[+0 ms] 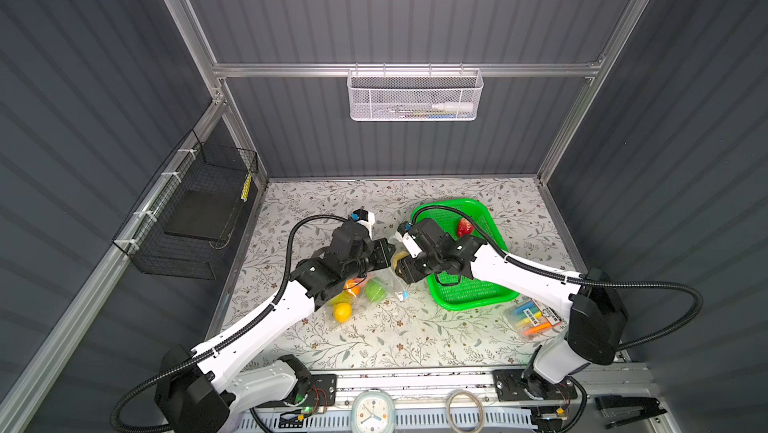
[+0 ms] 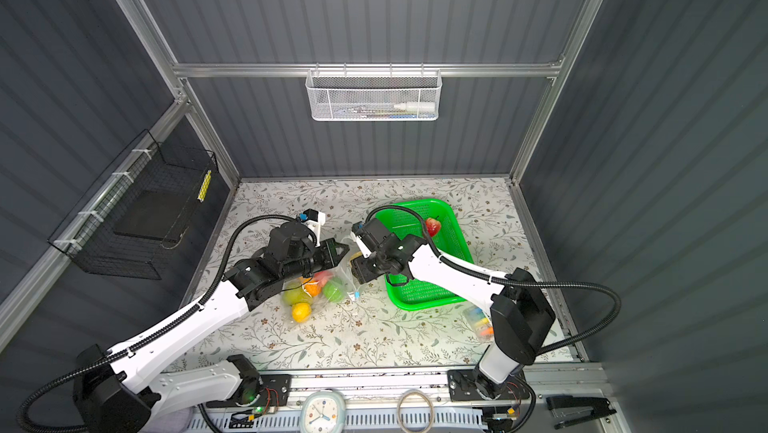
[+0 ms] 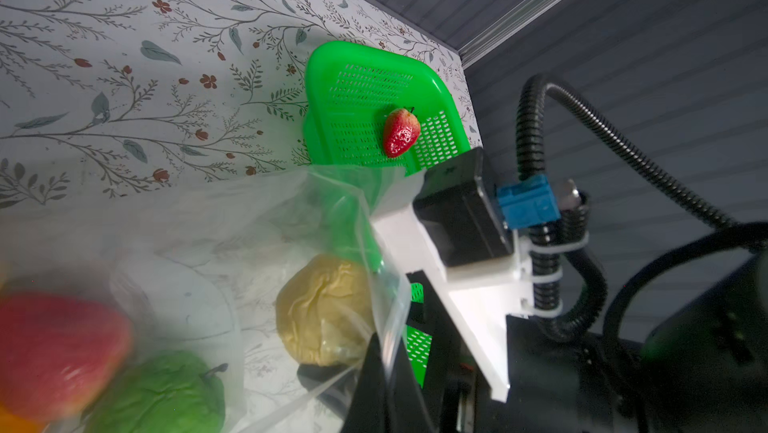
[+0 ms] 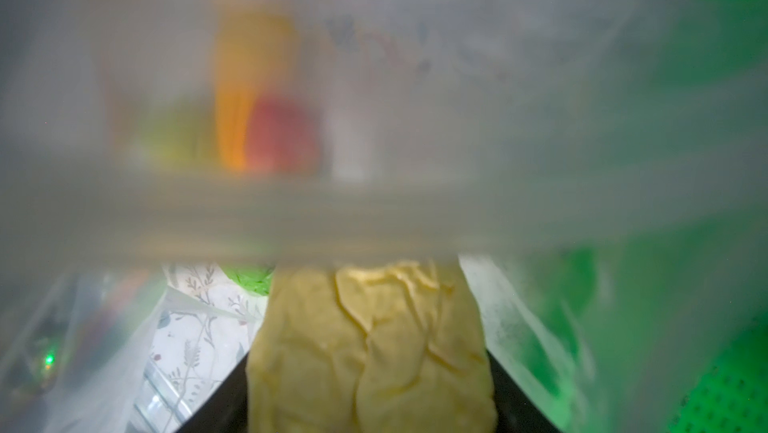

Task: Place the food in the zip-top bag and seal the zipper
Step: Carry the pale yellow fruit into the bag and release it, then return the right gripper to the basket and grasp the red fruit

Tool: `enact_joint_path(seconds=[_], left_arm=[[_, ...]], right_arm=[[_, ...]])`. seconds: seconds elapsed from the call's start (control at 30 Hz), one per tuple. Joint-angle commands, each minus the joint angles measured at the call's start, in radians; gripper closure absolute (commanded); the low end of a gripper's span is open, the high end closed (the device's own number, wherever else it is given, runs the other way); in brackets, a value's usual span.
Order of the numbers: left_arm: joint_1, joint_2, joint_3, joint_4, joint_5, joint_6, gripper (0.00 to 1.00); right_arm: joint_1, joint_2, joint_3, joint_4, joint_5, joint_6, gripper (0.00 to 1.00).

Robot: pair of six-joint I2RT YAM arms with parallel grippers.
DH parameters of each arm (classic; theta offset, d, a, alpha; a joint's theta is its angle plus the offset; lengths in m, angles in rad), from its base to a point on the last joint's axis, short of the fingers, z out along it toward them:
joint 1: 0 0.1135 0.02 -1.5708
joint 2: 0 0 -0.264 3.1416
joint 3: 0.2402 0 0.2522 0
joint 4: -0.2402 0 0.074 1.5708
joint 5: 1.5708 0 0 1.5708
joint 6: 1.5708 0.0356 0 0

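Tan ball [image 4: 370,347] grasped between the right fingers [image 4: 216,410] at the bag's [image 1: 388,281] raised mouth.
On the flowered tabletop [image 1: 395,339], the green basket [image 1: 453,203] holds one strawberry [image 1: 465,227]. Just beside it, the clear bag holds a green apple [image 1: 376,290] and a lemon [image 1: 343,312], its mouth edge clenched in the left fingers [image 1: 386,250]. The blue slider [image 1: 402,296] sits at the mouth's near end.

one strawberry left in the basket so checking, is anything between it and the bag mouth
Yes. The right gripper, holding the tan ball at the zip-top bag mouth, and its wrist sit between the strawberry in the green basket and the bag.
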Motion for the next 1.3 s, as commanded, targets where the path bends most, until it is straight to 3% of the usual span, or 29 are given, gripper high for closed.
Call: enact_joint_path(seconds=[0.0,0.43,0.83,1.03,1.27], left_arm=[[-0.008,-0.022,-0.002,0.008,-0.005,-0.012,1.0],[-0.008,-0.025,-0.004,0.01,0.0,-0.013,1.0],[-0.008,-0.034,-0.012,0.011,-0.003,-0.013,1.0],[-0.008,-0.043,-0.02,0.013,-0.005,-0.014,1.0],[-0.007,-0.051,-0.025,0.013,-0.002,-0.012,1.0]], right_arm=[[0.011,0.018,0.034,-0.045,0.041,-0.027,0.32],[0.012,-0.019,0.041,-0.039,0.028,-0.028,0.21],[-0.012,-0.173,0.048,-0.02,0.078,-0.013,0.14],[-0.111,-0.255,0.003,-0.035,0.188,0.06,0.04],[-0.352,-0.27,-0.094,-0.032,0.256,0.175,0.01]])
